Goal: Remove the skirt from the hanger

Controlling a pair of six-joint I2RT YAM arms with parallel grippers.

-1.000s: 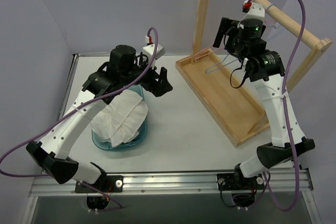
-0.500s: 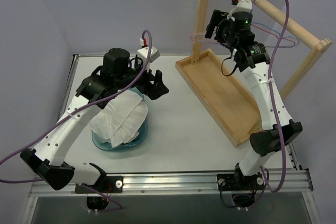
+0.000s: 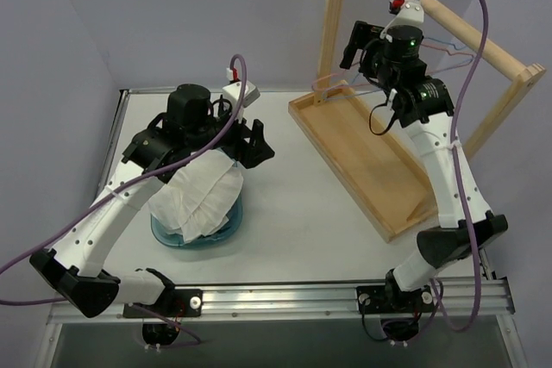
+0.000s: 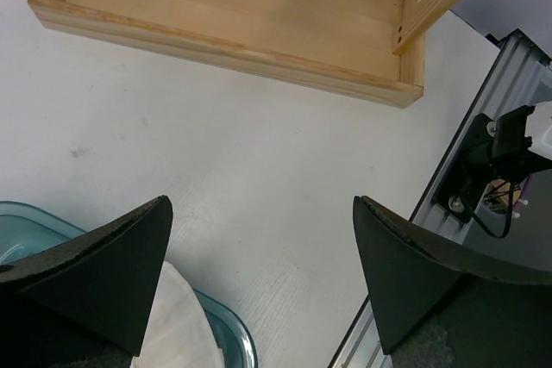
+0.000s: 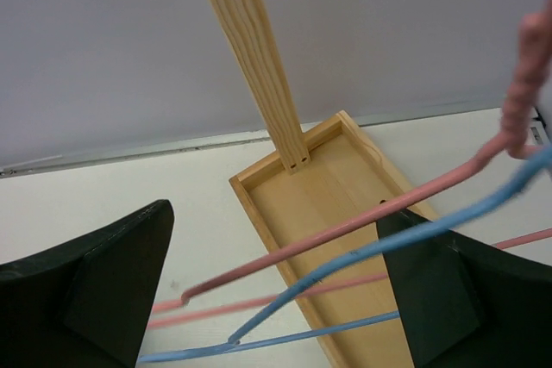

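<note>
**White table, skirt off its hanger**

On the table (image 3: 302,204) the skirt (image 3: 203,196) lies bunched in a teal tub (image 3: 226,228), partly hidden under the left arm. The left gripper (image 4: 260,213) and right gripper (image 5: 276,213) gape empty. The right one faces the blue hanger (image 5: 470,207), whose hook is cut off.

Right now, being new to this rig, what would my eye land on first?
The white skirt lies heaped in a blue-green basin at left, by the open left gripper. At right, the open right gripper hovers beside the light-blue hanger and a pink hanger on the wooden rack.
</note>
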